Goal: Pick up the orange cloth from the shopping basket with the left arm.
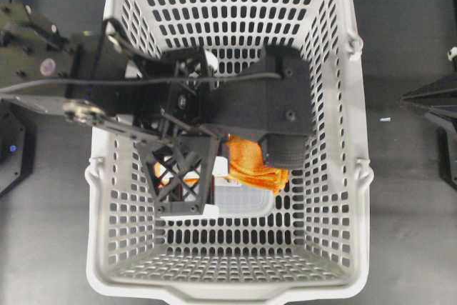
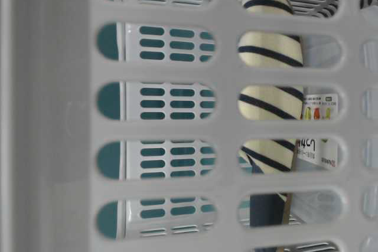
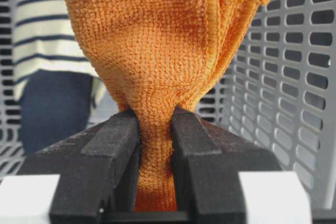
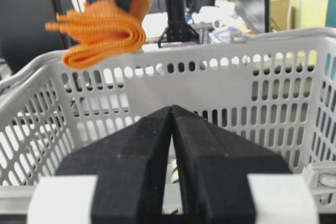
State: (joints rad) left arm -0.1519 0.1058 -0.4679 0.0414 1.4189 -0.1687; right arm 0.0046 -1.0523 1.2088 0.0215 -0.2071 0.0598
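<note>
Our left gripper (image 3: 156, 145) pinches the orange cloth (image 3: 157, 51), lifted above the shopping basket (image 4: 220, 77) rim; our right gripper (image 4: 172, 114) rests closed, empty.

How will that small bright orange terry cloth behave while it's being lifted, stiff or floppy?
Probably floppy: the small bright orange terry cloth bunches to a narrow neck where the left gripper pinches it, then flares out. Likely light, since its layered folds hang from that single pinch above the light grey plastic basket's rim. The looped weave should resist slipping.
</note>
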